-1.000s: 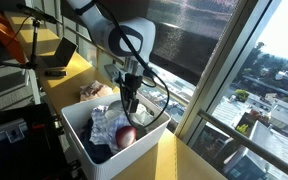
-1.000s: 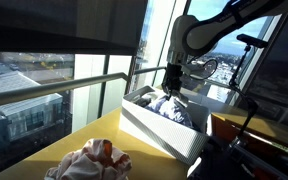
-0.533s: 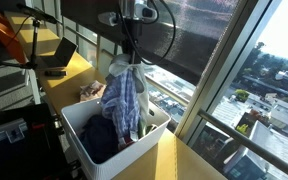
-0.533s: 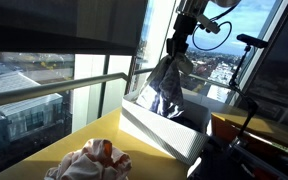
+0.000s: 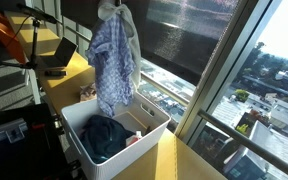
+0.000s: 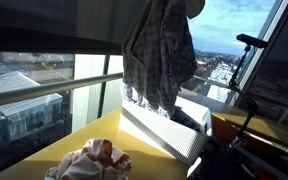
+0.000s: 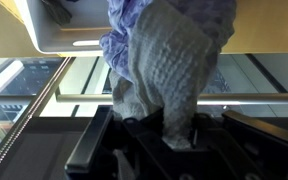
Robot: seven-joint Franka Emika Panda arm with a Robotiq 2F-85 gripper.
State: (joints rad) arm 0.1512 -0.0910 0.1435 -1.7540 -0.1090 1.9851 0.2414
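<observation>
The fingers (image 7: 144, 135) are closed on the checked cloth (image 7: 169, 60). In the wrist view, the upper end of the cloth is bunched and clamped between them, and the fabric covers most of the finger surfaces, so the exact contact line cannot be made out. The remainder of the cloth hangs free away from the fingers in loose folds. In both exterior views the checked cloth (image 5: 114, 55) is suspended in the air from a single gathered point at the top of the frame, with its lower edge still inside the white bin (image 5: 149, 132) beneath it. No part of the cloth (image 6: 159, 55) touches the bin wall or rim. The bin stands on the yellow worktop (image 5: 189, 158) beside the window. It contains a dark garment (image 5: 106, 136) and a small red item (image 5: 137, 138) near one wall. In an exterior view, a crumpled red-and-white cloth (image 6: 89, 160) lies on the worktop, well apart from the bin. A laptop (image 5: 56, 55) sits farther back on the worktop, behind the suspended cloth.
</observation>
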